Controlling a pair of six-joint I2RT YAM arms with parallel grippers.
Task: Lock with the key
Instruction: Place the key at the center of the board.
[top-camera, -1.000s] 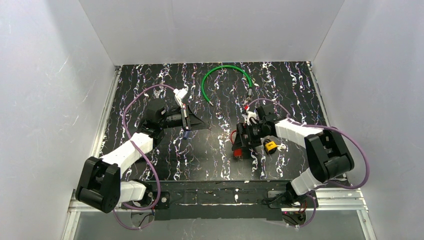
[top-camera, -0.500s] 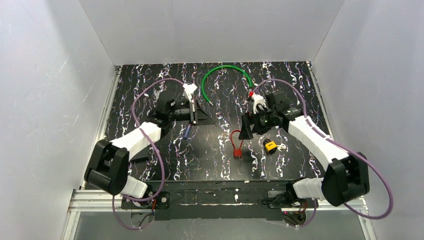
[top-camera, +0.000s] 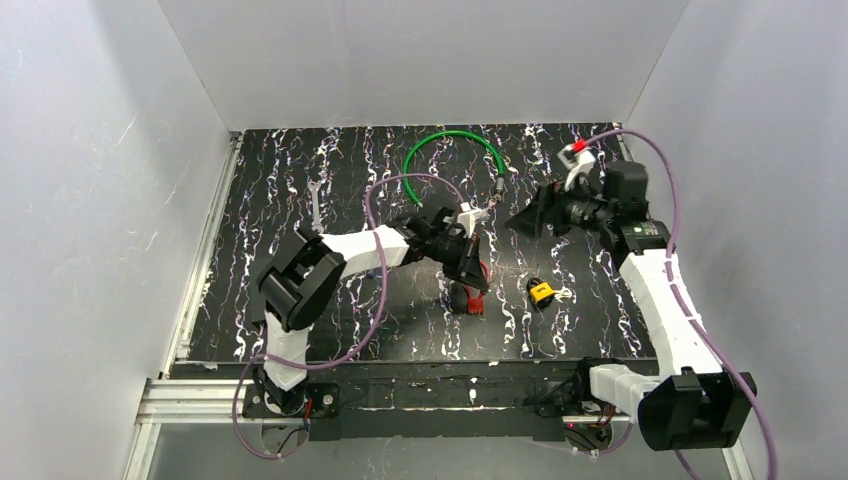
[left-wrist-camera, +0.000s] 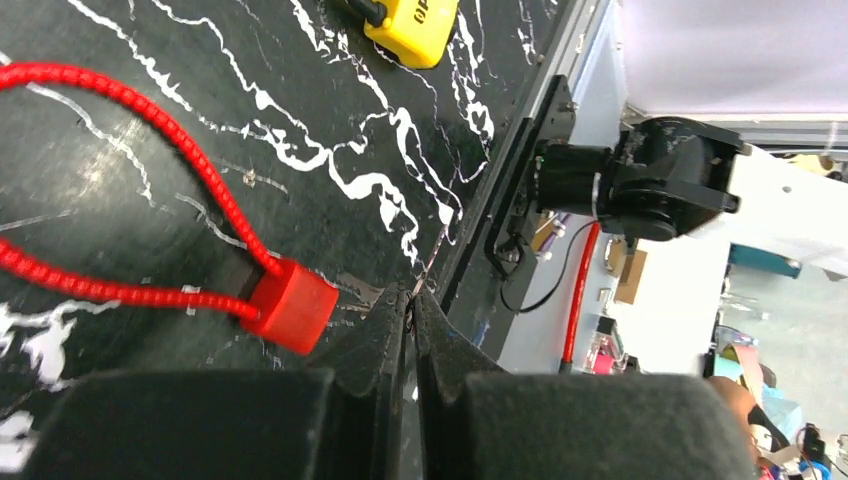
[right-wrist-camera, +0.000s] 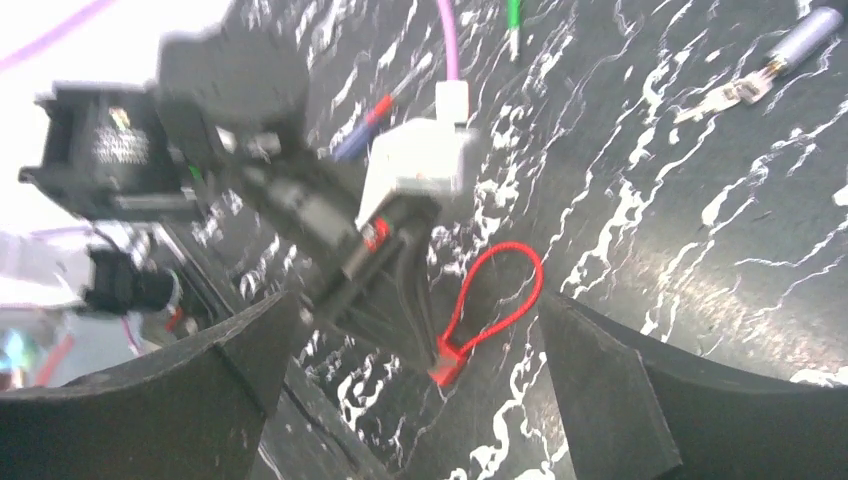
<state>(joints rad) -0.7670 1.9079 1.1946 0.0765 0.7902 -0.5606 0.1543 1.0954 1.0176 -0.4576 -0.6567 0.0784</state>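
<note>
On the dark veined surface (top-camera: 262, 205), lock (top-camera: 541, 292) and key (top-camera: 562, 294) were found ungripped right of centre, since the left claw (left-wrist-camera: 410, 300) was pressed together and the right claw (right-wrist-camera: 425, 365) spread wide.

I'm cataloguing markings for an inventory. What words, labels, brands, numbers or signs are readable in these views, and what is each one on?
No text reads clearly enough to quote.
On the lock: a black mark on the yellow face, cut off by the frame edge, unreadable.
On the motor housing of the left arm: a pale label, too blurred to read.
</note>
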